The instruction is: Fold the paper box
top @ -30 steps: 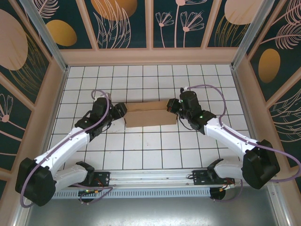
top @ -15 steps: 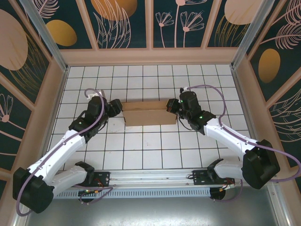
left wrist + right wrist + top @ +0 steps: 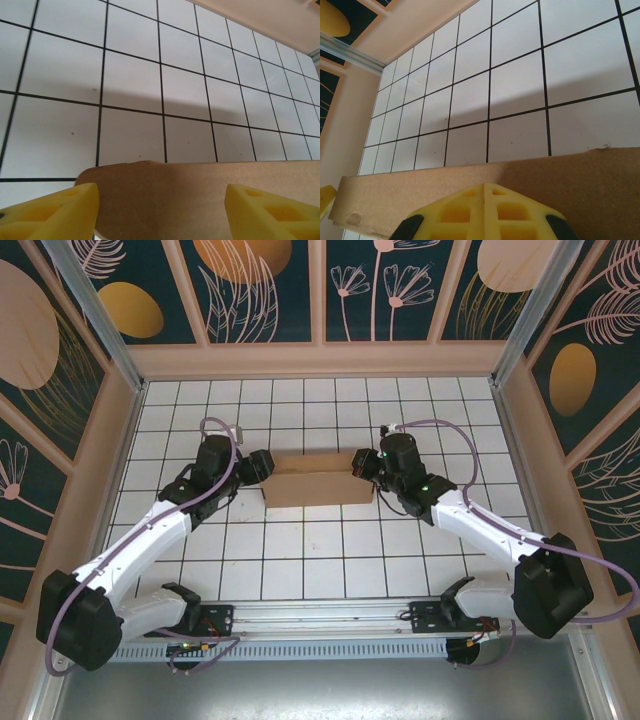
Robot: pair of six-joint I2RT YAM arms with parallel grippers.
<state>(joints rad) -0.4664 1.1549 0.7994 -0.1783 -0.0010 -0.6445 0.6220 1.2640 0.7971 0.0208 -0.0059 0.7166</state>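
Observation:
The paper box [image 3: 318, 480], a plain brown cardboard piece, lies on the white tiled table between both grippers. My left gripper [image 3: 263, 468] is at the box's left end. In the left wrist view it [image 3: 161, 192] is open, and the brown panel [image 3: 200, 175] spans the gap between its yellow fingers [image 3: 55, 210] and runs on past the right one. My right gripper [image 3: 361, 466] is at the box's right end. In the right wrist view it [image 3: 484, 187] is shut, its yellow fingers pressed together against the cardboard [image 3: 585, 182], with nothing between them.
The table [image 3: 300, 550] is gridded with black lines. Tan walls [image 3: 320, 360] with patterned panels enclose it at the back and both sides. A metal rail [image 3: 320, 615] with the arm bases runs along the near edge.
My left gripper drew back to the left, then came in again to the box's left end. The box's left flap stands a little differently. The right arm has not moved.

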